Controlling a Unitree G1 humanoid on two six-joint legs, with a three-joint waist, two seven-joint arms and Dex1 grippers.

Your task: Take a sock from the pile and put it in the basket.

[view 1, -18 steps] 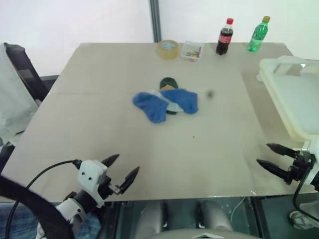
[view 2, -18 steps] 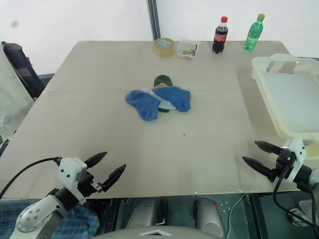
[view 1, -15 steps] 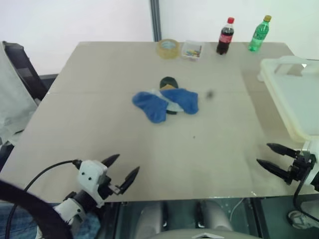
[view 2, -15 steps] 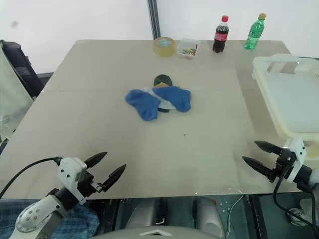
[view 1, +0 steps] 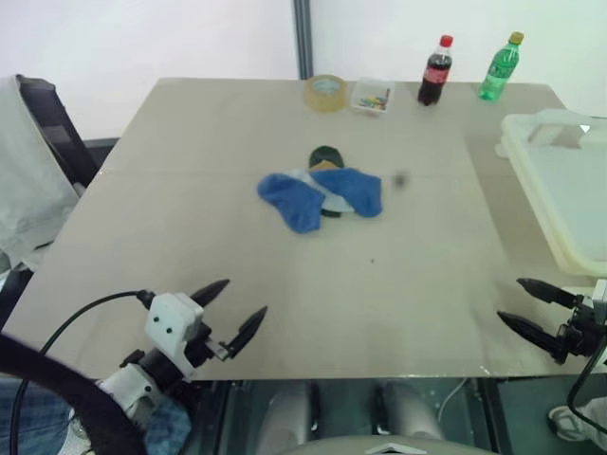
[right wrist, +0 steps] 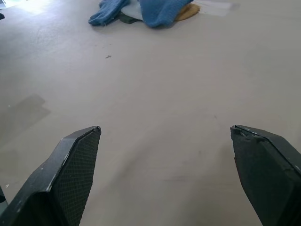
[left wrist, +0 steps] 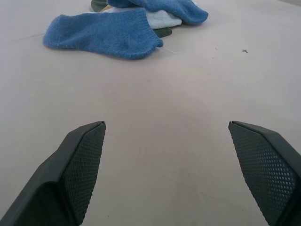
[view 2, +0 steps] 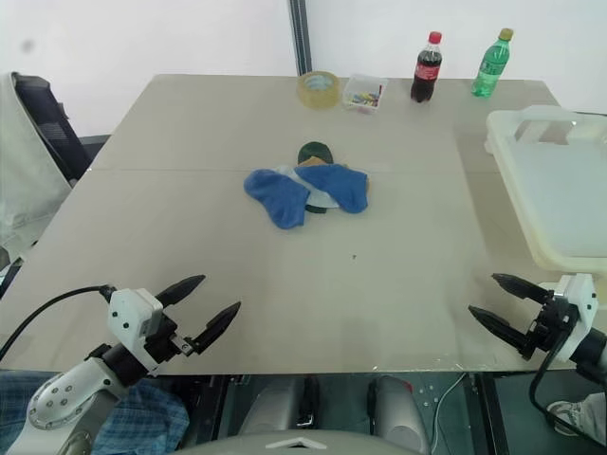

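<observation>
The basket (view 2: 555, 204) is sitting at the right edge of the worktop (view 2: 190, 227), and the part of its pale inside that is showing is holding no sock. At the far edge a small clear box (view 2: 363, 94) is holding coloured bits, with a roll of tape (view 2: 318, 88) to its left and a cola bottle (view 2: 426, 68) and a green bottle (view 2: 490, 63) to its right. The pile (view 2: 308, 186) is lying near the middle of the worktop, two blue socks on top. The left gripper (view 2: 203, 304) and the right gripper (view 2: 505, 301) are hovering over the near edge, both spread wide and holding nothing. The left wrist view is showing the grey sock (left wrist: 162, 19) tucked under the blue ones, while the right wrist view is showing the mustard sock (right wrist: 188, 10).
</observation>
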